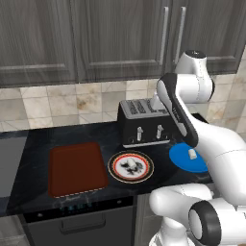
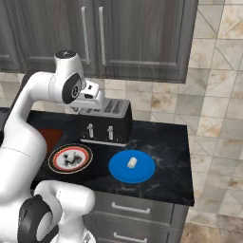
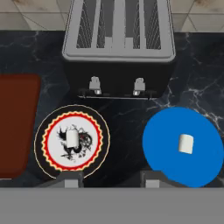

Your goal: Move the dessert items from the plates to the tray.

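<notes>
Both dark fingertips (image 3: 72, 179) stand wide apart, gripping nothing, high over the black counter (image 3: 127, 127). One marshmallow (image 3: 72, 139) lies on the red-rimmed plate (image 3: 51, 131), another marshmallow (image 3: 185, 143) on the blue plate (image 3: 166, 140) – toaster (image 3: 119, 65) behind them, tray (image 3: 15, 122) left of both

Left of the black, silver-topped toaster (image 3: 118, 48) lies a dark red-brown tray (image 1: 77, 168). In front of it sit a white plate (image 3: 72, 141) with red-orange rim and black centre pattern and a plain bright blue plate (image 3: 183, 146), each bearing a white marshmallow (image 3: 185, 143). The counter (image 2: 166, 142) is black marble with pale veins.
</notes>
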